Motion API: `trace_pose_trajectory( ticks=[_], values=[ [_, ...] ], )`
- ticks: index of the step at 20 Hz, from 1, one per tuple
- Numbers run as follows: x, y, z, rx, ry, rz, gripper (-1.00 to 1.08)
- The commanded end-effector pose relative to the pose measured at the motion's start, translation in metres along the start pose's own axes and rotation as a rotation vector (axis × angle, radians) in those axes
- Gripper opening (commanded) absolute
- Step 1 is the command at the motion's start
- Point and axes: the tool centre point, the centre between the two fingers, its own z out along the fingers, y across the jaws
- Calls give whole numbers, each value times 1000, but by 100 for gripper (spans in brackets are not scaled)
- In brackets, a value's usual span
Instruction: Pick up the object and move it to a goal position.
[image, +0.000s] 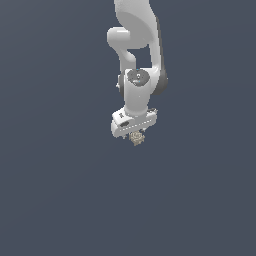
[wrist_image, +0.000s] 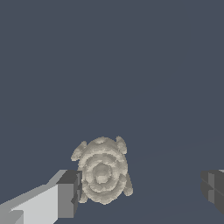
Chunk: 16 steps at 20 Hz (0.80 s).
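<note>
The white gripper (wrist_image: 140, 192) with dark grey fingertips (wrist_image: 70, 192) sits nearest the wrist camera, its jaws spread wide. One fingertip is just beside the small tan-beige, mottled lump (wrist_image: 103, 171); the other stands well apart. The lump looks light and rigid, probably easy to pinch across its rounded, ringed body rather than its small knobs. In the exterior view the lump (image: 136, 138) lies directly under the gripper (image: 134, 135), over the dark grey-blue ground (image: 60, 200).

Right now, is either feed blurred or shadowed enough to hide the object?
Exterior view: flat, even light, no shadows or glare, but the object is tiny under the gripper. Wrist view: sharp; its ringed, mottled surface reads clearly between the fingers.
</note>
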Motion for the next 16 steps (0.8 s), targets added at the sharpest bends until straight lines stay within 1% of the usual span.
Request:
trace_pose_trajectory(
  ticks=[1, 8, 16],
  values=[
    [-9, -11, 10, 5, -1, -53, 100],
    [-23, -29, 24, 13, -4, -133, 100],
    [-24, -30, 29, 13, -4, -137, 100]
  ],
)
